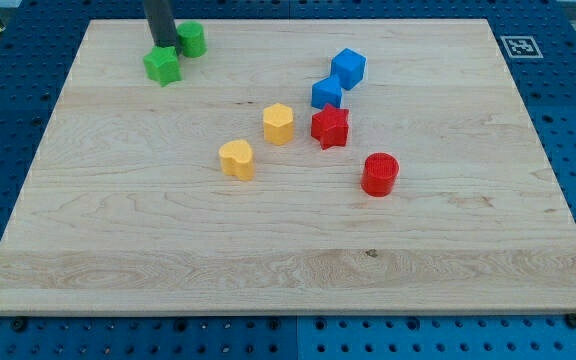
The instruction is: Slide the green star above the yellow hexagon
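The green star (163, 66) lies near the view's top left of the wooden board. My tip (162, 45) stands just above it, at its upper edge, between it and a green cylinder (192, 40) to the upper right. The yellow hexagon (279, 123) sits near the board's middle, well to the lower right of the star.
A yellow heart-like block (237, 159) lies lower left of the hexagon. A red star (330, 126) sits right beside the hexagon. Two blue blocks (327, 93) (348, 67) lie above the red star. A red cylinder (379, 174) is at lower right.
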You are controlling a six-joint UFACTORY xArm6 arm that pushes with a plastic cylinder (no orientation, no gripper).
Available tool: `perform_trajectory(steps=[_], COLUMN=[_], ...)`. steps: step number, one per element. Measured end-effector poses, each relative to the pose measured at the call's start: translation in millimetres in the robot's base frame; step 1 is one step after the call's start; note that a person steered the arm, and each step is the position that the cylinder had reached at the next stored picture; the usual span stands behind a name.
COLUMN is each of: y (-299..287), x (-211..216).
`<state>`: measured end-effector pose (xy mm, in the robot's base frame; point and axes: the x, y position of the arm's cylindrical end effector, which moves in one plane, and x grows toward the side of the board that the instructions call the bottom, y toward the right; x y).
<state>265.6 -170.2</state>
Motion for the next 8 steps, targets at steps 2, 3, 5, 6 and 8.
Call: perform_trajectory(steps=[2,3,5,6,8], y=[-18,-33,-55,-54,-36], x=[2,4,17,33,22])
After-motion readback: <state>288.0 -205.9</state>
